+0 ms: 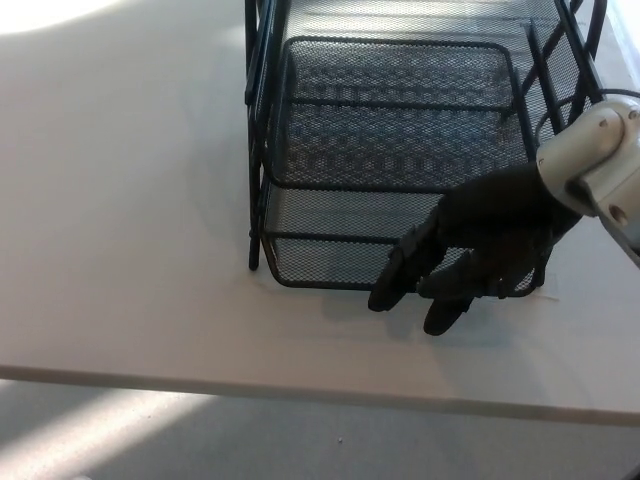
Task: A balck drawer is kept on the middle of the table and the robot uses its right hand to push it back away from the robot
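On the white desk (pixel 120 200), the black mesh drawer (pixel 390 150) sits mid-surface in its wire frame, front wall facing the robot. The right robot hand (pixel 465 260) lies against that front wall, fingers spread and gripping nothing, seemingly placed to shove it away. Any label is covered; nothing is readable.

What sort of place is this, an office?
Probably an office or lab desk: a plain white table, a black mesh drawer of the paper-tray kind, and pale floor below.
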Controlling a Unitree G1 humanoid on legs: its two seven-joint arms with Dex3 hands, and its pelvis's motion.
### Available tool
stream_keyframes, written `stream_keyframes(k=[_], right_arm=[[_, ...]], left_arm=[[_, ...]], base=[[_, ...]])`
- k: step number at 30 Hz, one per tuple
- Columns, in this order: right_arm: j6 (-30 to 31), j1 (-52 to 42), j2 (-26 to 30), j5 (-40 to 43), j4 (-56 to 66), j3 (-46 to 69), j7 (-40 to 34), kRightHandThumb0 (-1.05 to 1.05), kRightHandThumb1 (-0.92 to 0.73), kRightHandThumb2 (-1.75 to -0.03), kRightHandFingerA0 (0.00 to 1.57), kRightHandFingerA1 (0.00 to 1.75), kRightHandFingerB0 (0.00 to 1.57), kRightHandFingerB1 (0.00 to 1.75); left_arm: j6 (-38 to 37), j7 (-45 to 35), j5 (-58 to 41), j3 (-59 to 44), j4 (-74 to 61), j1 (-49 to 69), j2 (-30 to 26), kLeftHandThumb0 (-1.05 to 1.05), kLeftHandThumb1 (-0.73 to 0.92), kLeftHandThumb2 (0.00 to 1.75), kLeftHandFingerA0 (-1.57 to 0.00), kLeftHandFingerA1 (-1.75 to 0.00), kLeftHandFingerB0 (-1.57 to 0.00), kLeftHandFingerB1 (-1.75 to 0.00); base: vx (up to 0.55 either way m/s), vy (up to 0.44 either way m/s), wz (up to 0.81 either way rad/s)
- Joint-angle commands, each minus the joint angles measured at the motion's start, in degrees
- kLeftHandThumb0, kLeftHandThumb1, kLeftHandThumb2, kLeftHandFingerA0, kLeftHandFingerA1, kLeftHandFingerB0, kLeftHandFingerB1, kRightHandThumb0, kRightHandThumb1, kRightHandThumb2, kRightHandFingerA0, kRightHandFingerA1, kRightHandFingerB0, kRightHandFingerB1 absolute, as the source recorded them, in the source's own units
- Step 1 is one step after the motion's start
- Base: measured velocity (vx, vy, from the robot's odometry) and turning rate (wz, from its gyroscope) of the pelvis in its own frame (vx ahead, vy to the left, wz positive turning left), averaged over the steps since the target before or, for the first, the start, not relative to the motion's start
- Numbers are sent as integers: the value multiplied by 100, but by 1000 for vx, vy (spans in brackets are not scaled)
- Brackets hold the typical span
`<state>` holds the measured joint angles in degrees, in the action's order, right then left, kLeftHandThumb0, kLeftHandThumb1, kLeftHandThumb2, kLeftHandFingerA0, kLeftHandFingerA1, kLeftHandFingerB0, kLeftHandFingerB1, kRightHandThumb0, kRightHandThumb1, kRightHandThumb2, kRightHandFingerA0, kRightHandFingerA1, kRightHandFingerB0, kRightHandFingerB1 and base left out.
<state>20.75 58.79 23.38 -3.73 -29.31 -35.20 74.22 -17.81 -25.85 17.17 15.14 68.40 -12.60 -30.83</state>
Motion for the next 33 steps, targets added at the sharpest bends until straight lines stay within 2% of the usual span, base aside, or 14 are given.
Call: stream_keyframes(k=[1,6,7,10,11,12,13,14,15,16,18,28,29,33], right_arm=[[-138,-177,160,-121,602,101,123,-75,-89,-67,29,33,23,30],[389,-692,507,136,2467,175,345,-76,-89,-67,29,33,21,30],[542,-866,687,264,3329,236,414,-80,-74,-99,21,45,17,42],[605,-1019,827,388,3943,325,468,-79,-75,-99,19,45,16,41],[579,-1128,1009,565,4655,469,563,-76,-92,-70,24,34,15,28],[577,-1159,1058,611,4858,510,590,-76,-92,-70,24,34,15,28],[699,-1229,1161,785,5321,652,638,-79,-76,-102,17,45,9,39],[914,-1303,1303,992,5809,851,678,-78,-92,-68,27,34,14,27],[1037,-1341,1384,1098,6061,962,697,-78,-92,-68,27,34,14,27],[1277,-1479,1542,1421,6538,1301,721,-79,-74,-99,16,45,9,38],[1471,-1909,1735,2062,7092,2096,691,-76,-73,-97,18,45,9,39],[1352,-3779,1897,2988,7381,4987,816,-78,-72,-97,18,45,15,41],[1324,-3954,1867,2987,7312,5219,854,-74,-88,-67,25,34,20,29],[910,-5089,1508,3030,6790,6263,955,-77,-87,-66,25,32,20,29]], left_arm=[[6,11,79,10,2,29,-66,-58,74,63,-42,-36,-29,-31],[-12,29,75,1,13,45,-48,-58,74,63,-43,-36,-31,-31],[3,17,88,15,-2,21,-45,-58,75,63,-43,-36,-30,-31],[28,23,111,38,-11,-5,-35,-58,75,63,-43,-36,-30,-31],[28,-4,76,12,-24,-1,-32,-59,71,63,-43,-37,-30,-31],[28,-13,66,4,-28,1,-31,-59,71,63,-43,-37,-30,-31],[26,-37,49,-8,-37,-3,-34,-58,75,62,-43,-37,-31,-32],[26,-38,59,1,-46,-8,-40,-59,75,63,-42,-36,-31,-31],[26,-32,70,10,-51,-11,-44,-59,75,63,-42,-36,-31,-31],[32,-30,84,20,-52,-23,-54,-58,75,63,-39,-35,-29,-31],[20,-22,91,21,-24,-49,-67,-61,73,63,-38,-35,-29,-31],[49,2,134,54,34,-95,-51,-56,75,62,-42,-35,-30,-31],[29,19,135,53,39,-84,-53,-56,76,63,-41,-36,-31,-31],[15,5,110,28,65,-83,-64,-56,75,62,-42,-35,-31,-31]], base=[[0,0,0],[0,0,0],[0,0,0],[0,0,0],[0,0,0],[0,0,0],[0,0,0],[0,0,0],[0,0,0],[0,0,0],[0,0,0],[0,0,0],[0,0,0],[0,0,0]])
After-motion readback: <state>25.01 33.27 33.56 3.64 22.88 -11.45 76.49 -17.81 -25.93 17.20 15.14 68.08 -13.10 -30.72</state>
